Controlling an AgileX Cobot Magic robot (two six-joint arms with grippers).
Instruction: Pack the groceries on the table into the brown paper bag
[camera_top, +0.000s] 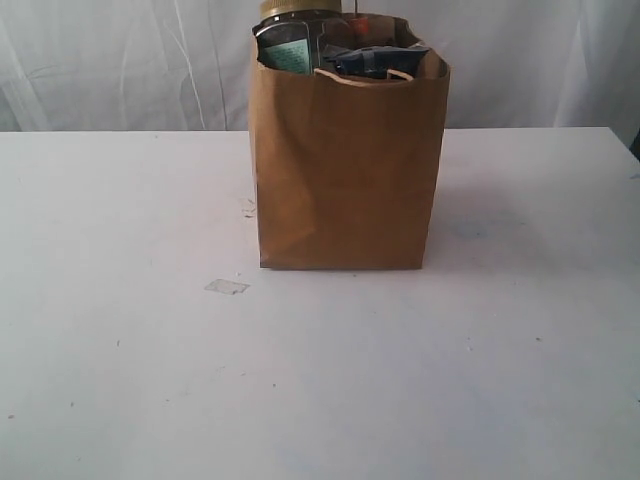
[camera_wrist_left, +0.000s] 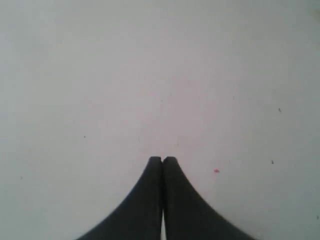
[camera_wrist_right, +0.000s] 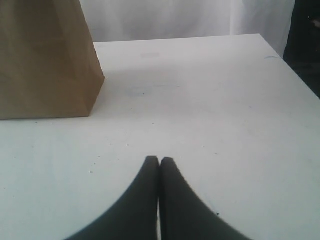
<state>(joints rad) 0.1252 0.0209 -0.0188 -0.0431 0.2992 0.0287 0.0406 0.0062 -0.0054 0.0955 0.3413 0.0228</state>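
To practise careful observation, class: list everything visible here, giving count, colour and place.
paper bag: one, brown, upright mid-table.
jar: one, clear, yellow lid, poking from bag's top.
packet: one, dark, beside jar in bag.
scrap: one, pale, on table before bag.
table: one, white, under everything.
curtain: one, white, behind table.
left hand: one, black, shut, empty, over bare table.
right hand: one, black, shut, empty, over table near bag.
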